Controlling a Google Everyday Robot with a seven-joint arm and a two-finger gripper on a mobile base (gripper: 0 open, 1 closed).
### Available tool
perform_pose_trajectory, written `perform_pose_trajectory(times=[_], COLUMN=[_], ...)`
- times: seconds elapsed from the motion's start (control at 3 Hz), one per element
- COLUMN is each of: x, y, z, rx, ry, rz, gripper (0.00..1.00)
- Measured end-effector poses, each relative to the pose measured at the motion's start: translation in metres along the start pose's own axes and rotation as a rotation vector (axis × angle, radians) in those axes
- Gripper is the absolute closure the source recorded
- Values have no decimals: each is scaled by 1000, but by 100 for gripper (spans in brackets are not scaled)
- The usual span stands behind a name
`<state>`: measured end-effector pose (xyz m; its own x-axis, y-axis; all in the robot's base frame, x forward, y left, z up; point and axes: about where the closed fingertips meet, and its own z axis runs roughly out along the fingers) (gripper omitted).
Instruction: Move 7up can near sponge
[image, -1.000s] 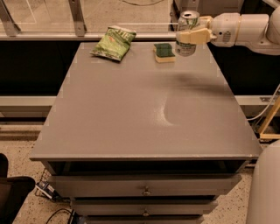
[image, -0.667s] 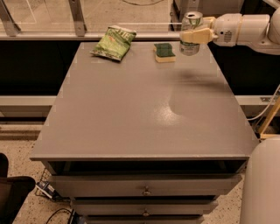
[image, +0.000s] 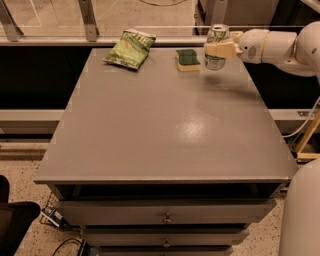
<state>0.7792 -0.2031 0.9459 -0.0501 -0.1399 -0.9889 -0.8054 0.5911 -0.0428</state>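
The 7up can (image: 217, 35), silver-white with green marks, is held upright at the far right of the grey table (image: 165, 120), its base clear above the top. My gripper (image: 218, 49) reaches in from the right on the white arm (image: 275, 46), with a cream finger across the can's middle. The sponge (image: 188, 59), dark green over pale yellow, lies a short way to the left of the can, apart from it.
A green crinkled chip bag (image: 130, 48) lies at the far left-centre of the table. A rail and glass panel run behind the table's far edge. Drawers (image: 165, 218) sit below the front edge. The robot's white body (image: 302, 210) is at the lower right.
The arm and the can have moved slightly lower, staying beside the sponge. The sponge and chip bag have not moved.
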Motion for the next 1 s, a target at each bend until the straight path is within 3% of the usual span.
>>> perform_pose_trajectory(times=[0.33, 1.0], x=[15, 19], y=[-6, -23], z=[14, -6], rx=[36, 145], ry=[-32, -28], rz=[33, 17], gripper=[100, 100])
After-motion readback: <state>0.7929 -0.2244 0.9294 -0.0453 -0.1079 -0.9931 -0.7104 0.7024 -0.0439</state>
